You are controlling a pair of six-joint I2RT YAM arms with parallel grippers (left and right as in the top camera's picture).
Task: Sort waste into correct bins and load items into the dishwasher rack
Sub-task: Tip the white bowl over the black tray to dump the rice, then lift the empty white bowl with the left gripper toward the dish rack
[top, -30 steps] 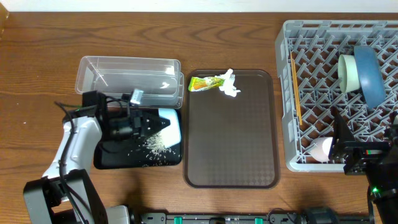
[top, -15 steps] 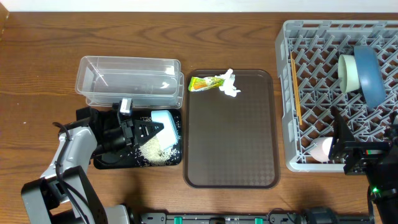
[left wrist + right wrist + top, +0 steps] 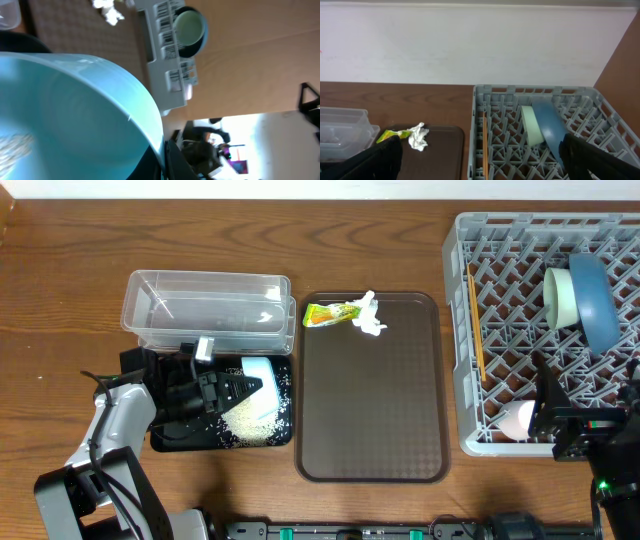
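Left gripper (image 3: 238, 386) is closed on the rim of the pale bluish-white bowl (image 3: 263, 370), which is tipped on its side over the shallow black rectangular tray (image 3: 165, 442). Loose white rice grains (image 3: 250, 416) lie heaped in that tray below the bowl's mouth. The left wrist view appears to show a few grains inside the bowl, though that corner is blurred. Right gripper (image 3: 480, 150) stands wide open with nothing in it, at the front of the large grey lattice rack (image 3: 455, 330).

Principal risk: the hold is on the rim only, so a quick turn could twist the bowl loose. Secondary risk: stray grains already sit close to the tray's right edge, and further shaking could throw some over it towards the large brown serving tray (image 3: 370, 410) just beside. The clear plastic rectangular tub (image 3: 205, 310) crowds the black tray's rear edge, so backing that way is barred. Bare table lies to the left and front. Any carry to the rack must pass above the brown tray and keep apart from the right arm.
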